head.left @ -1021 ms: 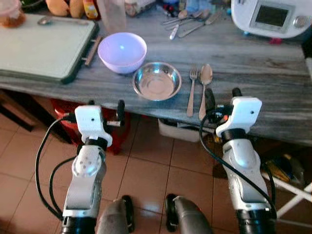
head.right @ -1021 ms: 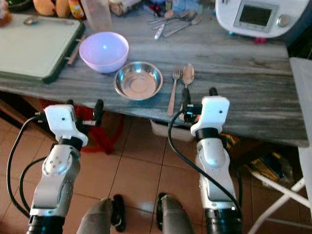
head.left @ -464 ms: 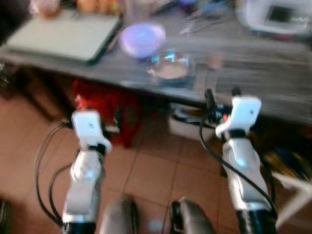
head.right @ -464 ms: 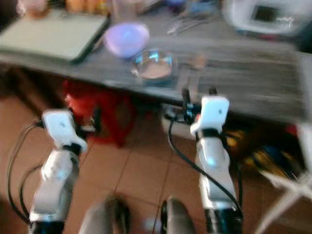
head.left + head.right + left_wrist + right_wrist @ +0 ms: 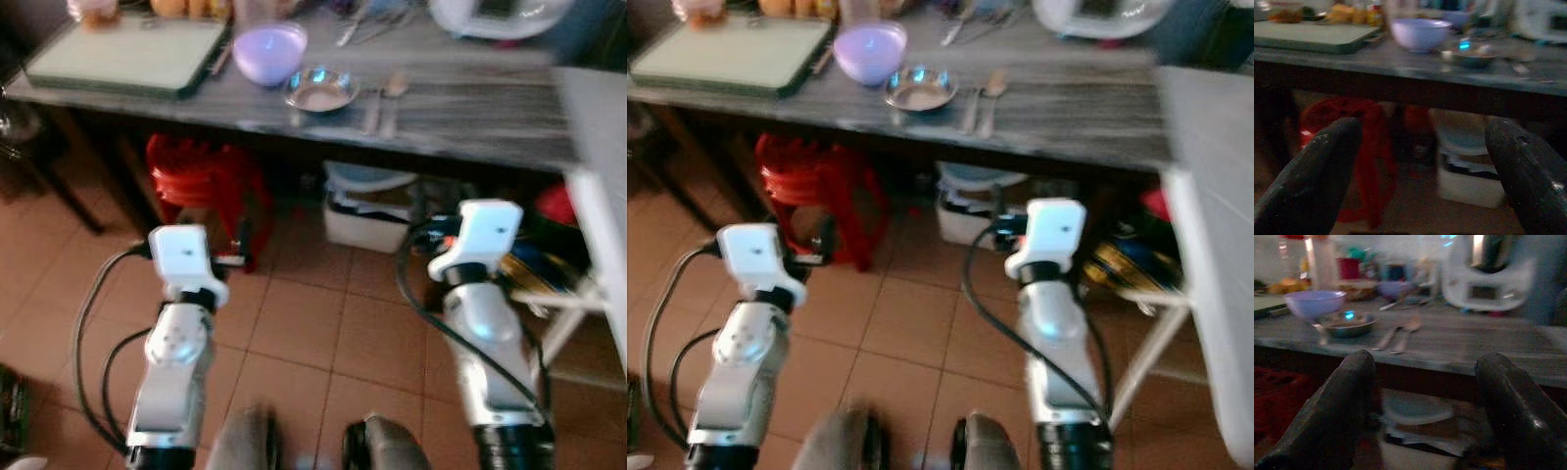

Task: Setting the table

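The left gripper [image 5: 1420,176] hangs spread and empty over the floor; the right gripper [image 5: 1422,406] likewise. Far ahead on the table [image 5: 470,98], bowl [image 5: 268,51], steel dish [image 5: 319,90], then fork and spoon [image 5: 382,98] pointing away, nearer the right arm.

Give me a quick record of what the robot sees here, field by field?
Table: grey wood-grain top
Bowls: purple bowl beside a steel bowl
Cutlery: fork and spoon lying side by side, right of the steel bowl
Board: pale cutting board at the table's left end
Under the table: red stool, white box
Left claw: open, holding nothing
Right claw: open, holding nothing
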`<state>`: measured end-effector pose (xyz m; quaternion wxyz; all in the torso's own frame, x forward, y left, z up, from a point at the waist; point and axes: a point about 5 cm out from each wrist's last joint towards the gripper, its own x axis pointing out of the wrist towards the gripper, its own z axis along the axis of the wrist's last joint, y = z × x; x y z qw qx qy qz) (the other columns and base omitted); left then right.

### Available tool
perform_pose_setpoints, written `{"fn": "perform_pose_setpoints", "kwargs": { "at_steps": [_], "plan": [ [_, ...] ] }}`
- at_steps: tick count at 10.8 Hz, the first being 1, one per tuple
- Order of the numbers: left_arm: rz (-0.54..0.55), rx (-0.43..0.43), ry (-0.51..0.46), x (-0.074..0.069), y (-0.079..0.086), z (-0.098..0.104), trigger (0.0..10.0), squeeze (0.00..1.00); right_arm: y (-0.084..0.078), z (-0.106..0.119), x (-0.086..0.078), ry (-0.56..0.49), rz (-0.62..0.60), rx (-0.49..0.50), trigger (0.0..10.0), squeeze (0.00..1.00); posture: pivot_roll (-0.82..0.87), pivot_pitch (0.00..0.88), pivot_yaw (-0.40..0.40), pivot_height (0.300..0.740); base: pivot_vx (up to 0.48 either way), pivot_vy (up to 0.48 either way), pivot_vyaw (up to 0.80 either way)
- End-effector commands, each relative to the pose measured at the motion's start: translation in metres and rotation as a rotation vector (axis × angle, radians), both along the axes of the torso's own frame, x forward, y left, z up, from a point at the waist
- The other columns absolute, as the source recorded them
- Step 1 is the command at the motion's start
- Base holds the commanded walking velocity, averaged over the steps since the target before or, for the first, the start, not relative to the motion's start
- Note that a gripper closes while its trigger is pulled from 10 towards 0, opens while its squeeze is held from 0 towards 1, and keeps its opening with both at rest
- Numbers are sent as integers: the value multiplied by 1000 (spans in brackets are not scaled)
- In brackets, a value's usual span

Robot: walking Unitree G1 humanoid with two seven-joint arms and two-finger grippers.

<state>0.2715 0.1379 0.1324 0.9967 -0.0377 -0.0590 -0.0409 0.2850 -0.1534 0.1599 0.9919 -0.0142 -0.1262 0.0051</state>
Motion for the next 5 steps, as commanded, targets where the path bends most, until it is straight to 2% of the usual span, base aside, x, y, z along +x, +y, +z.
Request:
{"fn": "perform_pose_setpoints", "kwargs": {
  "at_steps": [1,3,4,5],
  "plan": [
    [-40,-18,-12,-4,-1,0,10000,0,-1,-1,1,9,-9,-1,10000,0,-53,167,2,740,0,0,0],
    [-54,-15,-13,-5,-4,0,10000,0,-2,0,1,8,-9,-8,10000,0,-54,170,1,740,0,0,0],
    [-71,-27,-14,-6,-4,1,10000,0,0,-1,0,5,10,3,10000,1000,-53,173,1,740,255,-349,0],
    [-73,-28,-15,-6,-4,1,10000,0,0,-1,0,3,16,8,10000,1000,-53,173,1,740,259,-349,0]
  ]
}}
